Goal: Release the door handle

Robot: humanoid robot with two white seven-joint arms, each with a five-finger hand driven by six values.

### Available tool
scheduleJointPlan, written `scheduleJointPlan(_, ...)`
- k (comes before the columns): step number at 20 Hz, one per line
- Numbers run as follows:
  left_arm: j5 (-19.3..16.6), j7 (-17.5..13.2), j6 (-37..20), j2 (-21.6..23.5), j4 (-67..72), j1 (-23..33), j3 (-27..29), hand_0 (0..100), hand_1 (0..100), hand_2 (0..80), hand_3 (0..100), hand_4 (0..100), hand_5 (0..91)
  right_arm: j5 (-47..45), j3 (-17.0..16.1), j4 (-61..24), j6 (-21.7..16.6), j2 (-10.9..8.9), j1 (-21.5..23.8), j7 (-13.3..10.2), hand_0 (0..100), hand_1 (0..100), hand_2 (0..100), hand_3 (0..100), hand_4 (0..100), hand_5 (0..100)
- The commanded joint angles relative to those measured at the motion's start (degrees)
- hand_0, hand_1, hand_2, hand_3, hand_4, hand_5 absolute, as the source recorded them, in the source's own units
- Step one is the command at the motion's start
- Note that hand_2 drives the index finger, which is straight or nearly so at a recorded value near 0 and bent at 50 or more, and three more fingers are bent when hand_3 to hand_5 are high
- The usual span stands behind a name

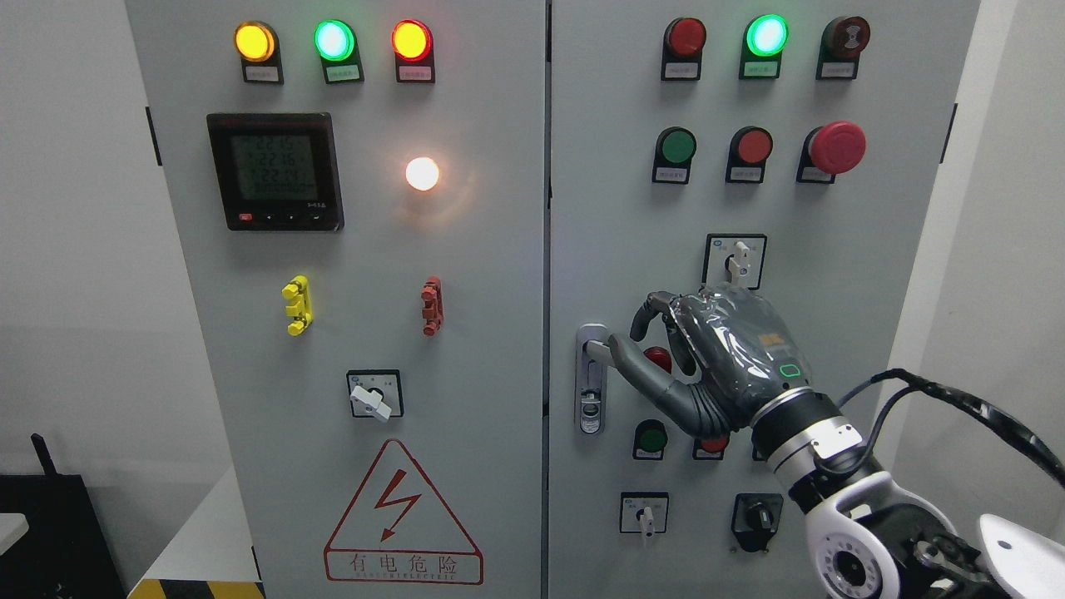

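The silver door handle point(590, 379) stands upright on the left edge of the cabinet's right door point(840, 216). My right hand point(636, 334), dark grey with a glossy cover, hovers just to the right of the handle's top. Its thumb point(641, 359) stretches left and its tip reaches the upper end of the handle plate. The other fingers point(653, 306) are loosely bent above it and wrap nothing. The handle stands free of the hand's grasp. My left arm does not show.
The right door carries lit and unlit lamps, push buttons, a red emergency button point(838, 147) and rotary switches point(735, 260). The left door point(466, 349) has a meter point(275, 171), a selector switch point(374, 396) and a warning triangle point(403, 516). A black cable point(957, 398) loops beside my forearm.
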Motion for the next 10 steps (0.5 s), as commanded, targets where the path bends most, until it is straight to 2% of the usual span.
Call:
scheduleJointPlan(1, 0.0, 0.0, 0.0, 0.0, 0.5, -0.2, 0.1, 12, 39, 0.0, 0, 0, 0.0, -0.1, 0.2, 0.7, 0.1, 0.37, 0.1, -0.4, 45, 0, 47, 100, 100, 100)
scheduleJointPlan(10, 0.0, 0.0, 0.0, 0.0, 0.5, -0.2, 0.1, 12, 39, 0.0, 0, 0, 0.0, 0.0, 0.3, 0.7, 0.1, 0.46, 0.7, -0.4, 45, 0, 47, 100, 100, 100)
